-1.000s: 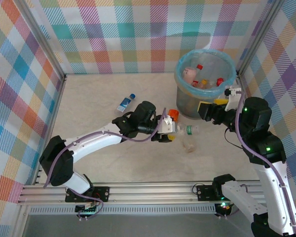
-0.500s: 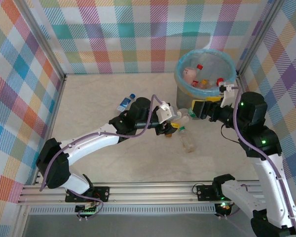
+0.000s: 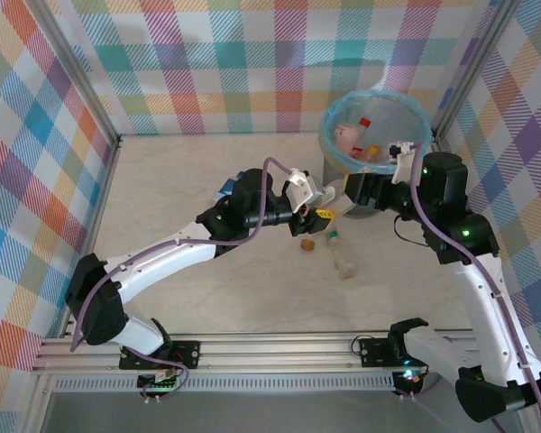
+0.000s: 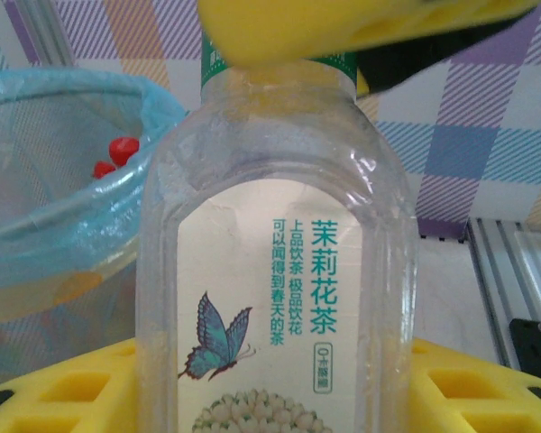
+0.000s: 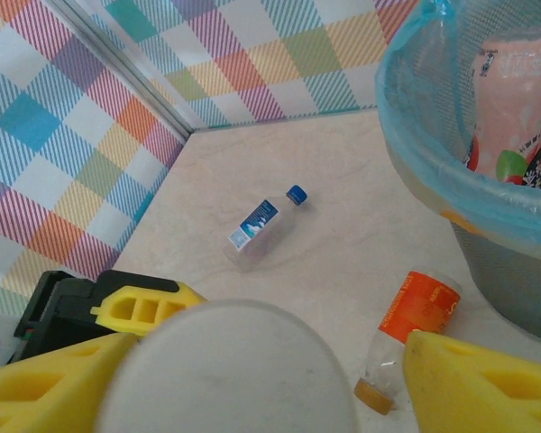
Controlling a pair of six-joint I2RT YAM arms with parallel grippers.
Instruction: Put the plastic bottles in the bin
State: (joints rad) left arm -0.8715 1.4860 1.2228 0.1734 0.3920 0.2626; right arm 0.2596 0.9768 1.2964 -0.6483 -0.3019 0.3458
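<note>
My left gripper (image 3: 320,204) is shut on a clear green-capped bottle (image 3: 335,200) with a butterfly label (image 4: 270,271), held off the table beside the bin (image 3: 329,144). The yellow fingers (image 4: 63,397) grip its lower body. My right gripper (image 3: 353,191) is at the bottle's cap end, open, one finger on each side. In the right wrist view the bottle's round pale end (image 5: 225,370) sits between the fingers (image 5: 469,379), with a gap on the right. The bin (image 5: 433,180), lined in light blue, holds several bottles.
On the table lie an orange bottle (image 5: 415,316), its cap end (image 3: 307,243) below my left gripper. A clear green-capped bottle (image 3: 343,257) lies nearby, and a blue-labelled bottle (image 5: 263,221) farther left, half hidden behind the left arm (image 3: 224,189). Checked walls enclose the table.
The left gripper has lifted the green-capped bottle higher. The right gripper has swung left to meet the bottle's cap end.
</note>
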